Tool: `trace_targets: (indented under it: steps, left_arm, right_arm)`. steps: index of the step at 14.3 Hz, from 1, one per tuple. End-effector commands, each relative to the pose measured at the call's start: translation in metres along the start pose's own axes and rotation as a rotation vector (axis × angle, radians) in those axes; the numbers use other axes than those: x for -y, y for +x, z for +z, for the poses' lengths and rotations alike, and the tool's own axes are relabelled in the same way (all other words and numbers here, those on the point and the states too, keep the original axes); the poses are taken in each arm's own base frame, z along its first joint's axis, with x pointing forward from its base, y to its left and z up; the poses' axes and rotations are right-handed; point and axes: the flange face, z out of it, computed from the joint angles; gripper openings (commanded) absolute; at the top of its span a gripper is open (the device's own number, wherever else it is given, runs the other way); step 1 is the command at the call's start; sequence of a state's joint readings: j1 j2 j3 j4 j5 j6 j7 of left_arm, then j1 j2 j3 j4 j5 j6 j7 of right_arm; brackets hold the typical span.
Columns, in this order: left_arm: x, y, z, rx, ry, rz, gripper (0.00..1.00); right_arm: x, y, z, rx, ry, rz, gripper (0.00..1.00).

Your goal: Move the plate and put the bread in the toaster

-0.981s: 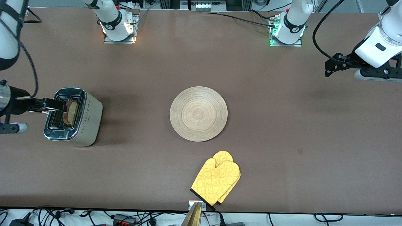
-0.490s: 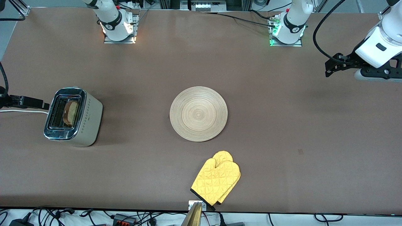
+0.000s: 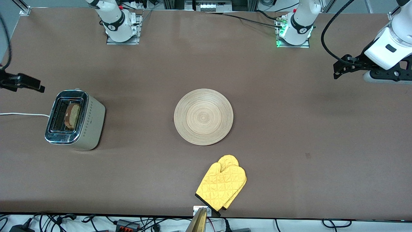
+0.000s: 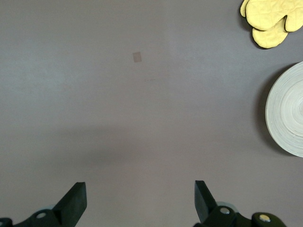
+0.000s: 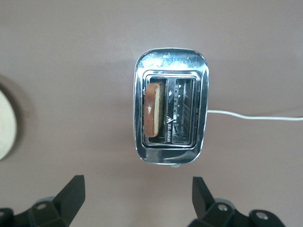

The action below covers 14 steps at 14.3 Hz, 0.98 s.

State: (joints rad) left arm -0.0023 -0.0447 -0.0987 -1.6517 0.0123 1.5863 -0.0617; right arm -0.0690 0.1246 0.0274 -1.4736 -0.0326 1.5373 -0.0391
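Observation:
The toaster point(image 3: 84, 124) stands toward the right arm's end of the table. The bread point(image 3: 73, 116) stands upright in its slot on the plate's side; it also shows in the right wrist view point(image 5: 154, 116), inside the toaster point(image 5: 170, 71). The bamboo plate point(image 3: 203, 116) lies bare at the table's middle. Its edge shows in the left wrist view point(image 4: 286, 113) and the right wrist view point(image 5: 4, 125). My right gripper point(image 3: 32, 84) point(image 5: 137, 184) is open and empty, up in the air beside the toaster. My left gripper point(image 3: 336, 71) point(image 4: 139, 187) is open and empty, waiting over bare table at the left arm's end.
A yellow oven mitt point(image 3: 222, 185) point(image 4: 270, 21) lies nearer the front camera than the plate, by the table's edge. The toaster's white cord point(image 3: 22, 114) point(image 5: 255, 116) runs off the right arm's end of the table.
My right gripper has let go of the bread, drawn back off the toaster toward the table's end, then risen. The bread stays in the slot. The left arm has not moved.

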Motion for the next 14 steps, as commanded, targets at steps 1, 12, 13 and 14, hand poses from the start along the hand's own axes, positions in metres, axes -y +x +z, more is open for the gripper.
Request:
trace_targets:
  steps: [1, 12, 13, 14]
  left_arm:
    - [0.001, -0.002, -0.008, 0.002, -0.014, -0.001, 1.0]
    - [0.001, -0.001, -0.007, 0.003, -0.011, 0.005, 1.0]
    - [0.001, -0.002, -0.008, 0.001, -0.011, 0.006, 1.0]
    - [0.001, -0.001, -0.007, 0.003, -0.011, 0.007, 1.0]
  right_arm:
    - [0.003, -0.011, 0.011, -0.053, -0.04, -0.011, 1.0]
    - [0.014, -0.03, 0.007, -0.018, -0.013, 0.04, 1.0]
    - [0.013, -0.029, 0.006, -0.026, 0.004, 0.042, 1.0]
    - [0.013, -0.027, 0.007, -0.023, 0.006, 0.042, 1.0]
